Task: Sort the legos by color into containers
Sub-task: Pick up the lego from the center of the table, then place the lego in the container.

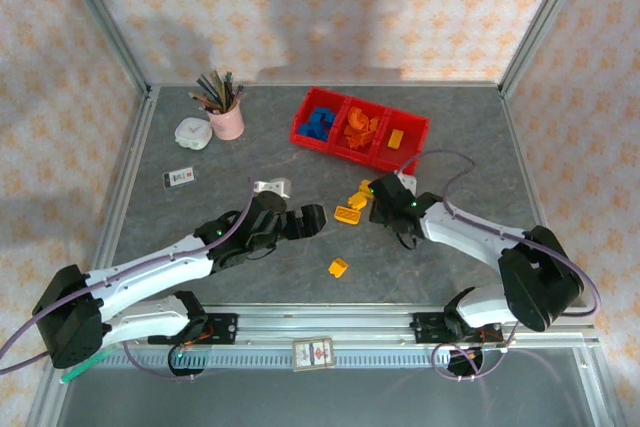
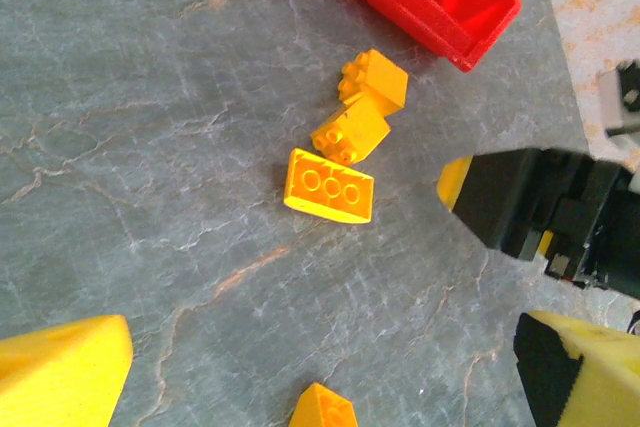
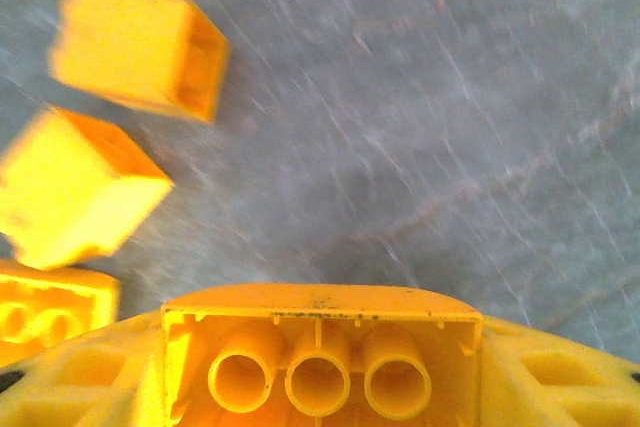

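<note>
The three joined red containers (image 1: 415,137) stand at the back right, with blue, orange and yellow legos sorted inside. On the table, three yellow legos (image 1: 347,214) lie in a cluster, shown in the left wrist view as a long brick (image 2: 330,185) with two smaller ones (image 2: 350,132) behind it. A fourth small yellow lego (image 1: 338,267) lies nearer the front. My right gripper (image 1: 378,197) is shut on a long yellow brick (image 3: 320,347), hollow underside facing the camera, beside the cluster. My left gripper (image 1: 300,219) is open to the left of the cluster.
A pink cup of pencils (image 1: 226,119), a small white round dish (image 1: 193,133) and a small card (image 1: 179,178) sit at the back left. Metal rails frame the table. The red bin's corner (image 2: 455,7) lies just beyond the cluster.
</note>
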